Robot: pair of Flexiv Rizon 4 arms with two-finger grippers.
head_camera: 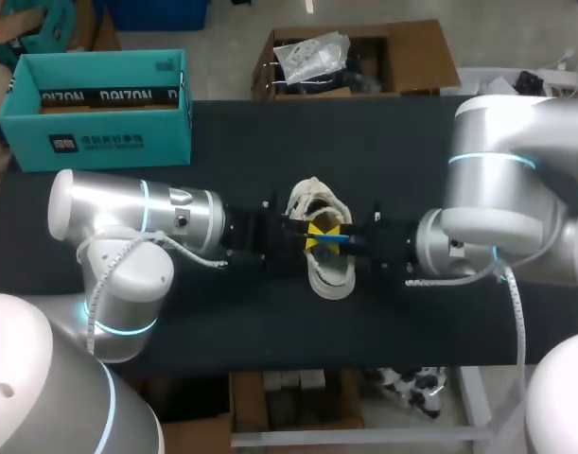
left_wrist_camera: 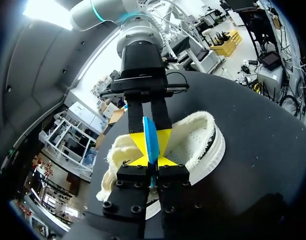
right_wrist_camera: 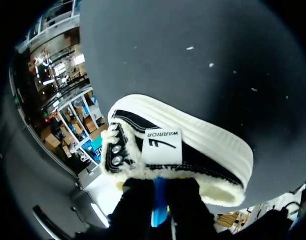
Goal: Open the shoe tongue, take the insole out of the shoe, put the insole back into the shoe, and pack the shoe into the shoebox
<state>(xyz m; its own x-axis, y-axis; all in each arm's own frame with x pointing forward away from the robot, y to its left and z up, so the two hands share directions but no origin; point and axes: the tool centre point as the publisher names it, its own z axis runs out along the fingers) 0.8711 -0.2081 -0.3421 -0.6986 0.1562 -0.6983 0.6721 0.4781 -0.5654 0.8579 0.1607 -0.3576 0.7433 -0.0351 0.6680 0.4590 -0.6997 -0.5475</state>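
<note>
Resting at the far left of the dark table (head_camera: 241,132), right beside the left arm, is the teal shoebox (head_camera: 99,104). It is open-topped and has white lettering on its front wall and inner flap.

The left arm (head_camera: 128,218) comes in from the left. The left gripper (left_wrist_camera: 153,161) is over the middle of the shoe (head_camera: 324,248), and its yellow tips are pressed together on the thin blue insole (left_wrist_camera: 150,142), which stands edge-on between them above the fleecy lining.

The shoe lies at the table's middle, between the two grippers. It has a white ribbed sole and a black side, and that side carries a white label (right_wrist_camera: 162,146) with dark lettering and a stripe mark.

The right gripper (right_wrist_camera: 160,192) faces the left one tip to tip. Its fingers are closed on the same blue insole from the opposite end, just above the shoe's collar. The right arm (head_camera: 497,199) comes in from the right.
</note>
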